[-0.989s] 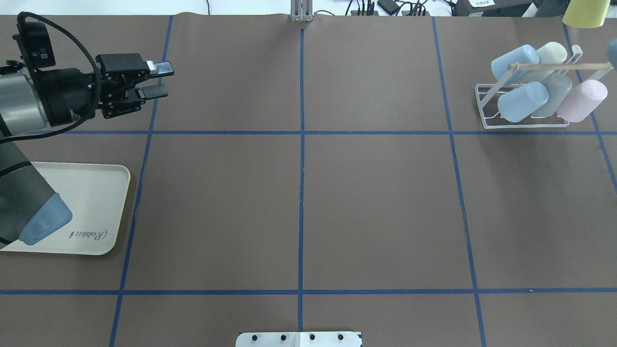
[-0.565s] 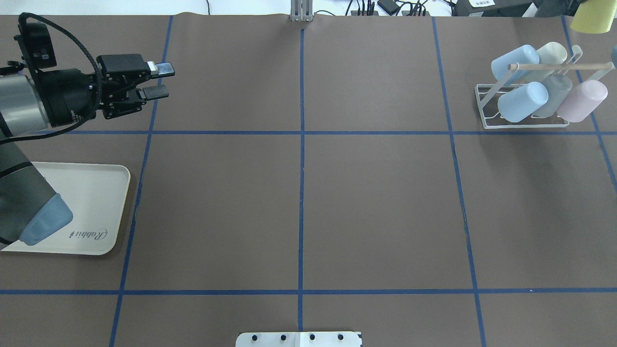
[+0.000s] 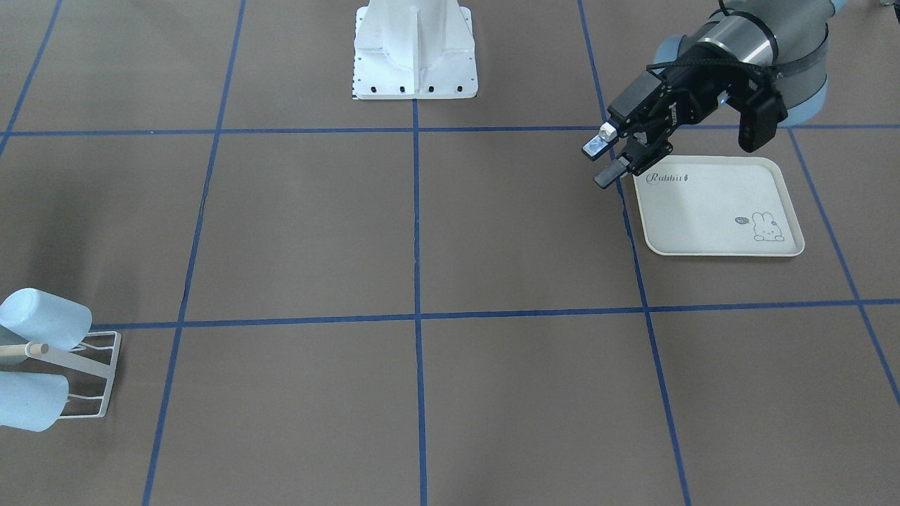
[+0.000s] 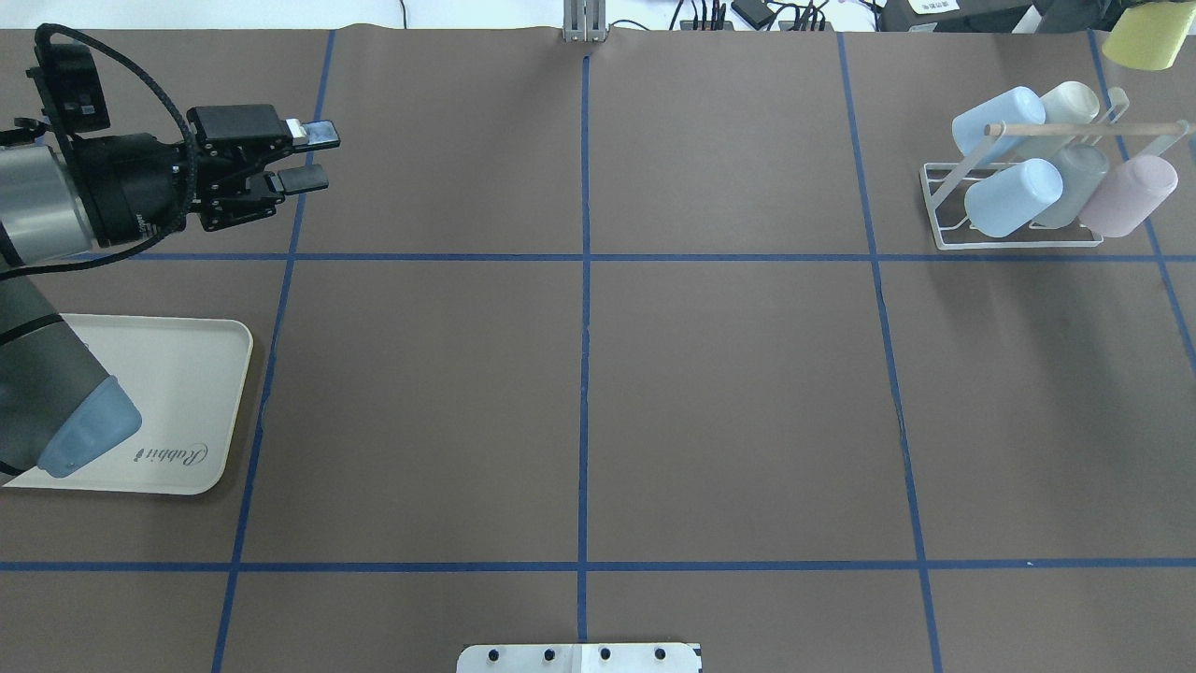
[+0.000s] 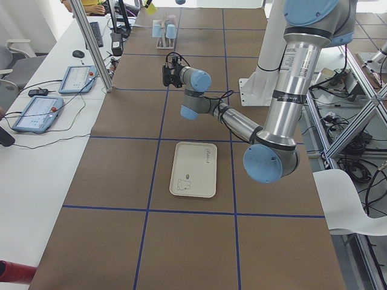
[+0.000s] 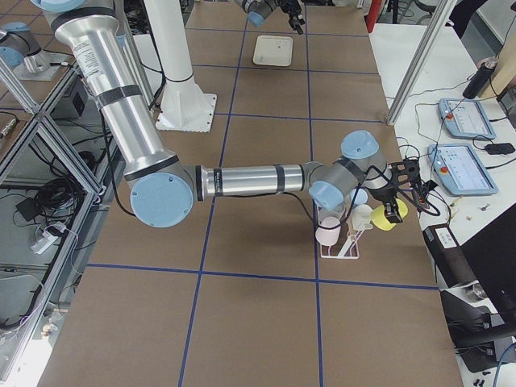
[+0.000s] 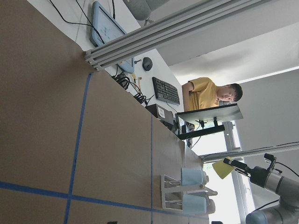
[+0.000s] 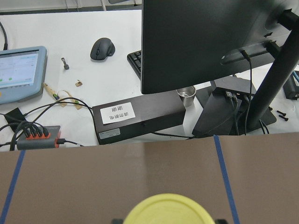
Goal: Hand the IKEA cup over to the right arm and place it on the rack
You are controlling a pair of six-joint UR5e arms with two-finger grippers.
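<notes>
The IKEA cup (image 4: 1146, 44) is yellow and hangs in the air beyond the far right corner of the rack (image 4: 1018, 241). My right gripper (image 6: 394, 211) is shut on it. The right wrist view shows the cup's round end (image 8: 166, 210) filling the bottom edge. The white wire rack with its wooden peg (image 4: 1074, 127) holds several pastel cups, two of them blue (image 4: 1014, 194). My left gripper (image 4: 311, 156) hovers open at the far left of the table with nothing between its fingers; the front-facing view shows this left gripper (image 3: 602, 159) over the tray's corner.
A cream rabbit-print tray (image 4: 182, 374) lies at the near left under my left arm. Beyond the table's far edge stand a monitor (image 8: 205, 42), cables and a keyboard. A person sits behind that desk in the left wrist view.
The yellow cup has drifted slightly to the right near the top right corner, and the blue arm part at the right edge has left the view. The left arm has hardly moved.
</notes>
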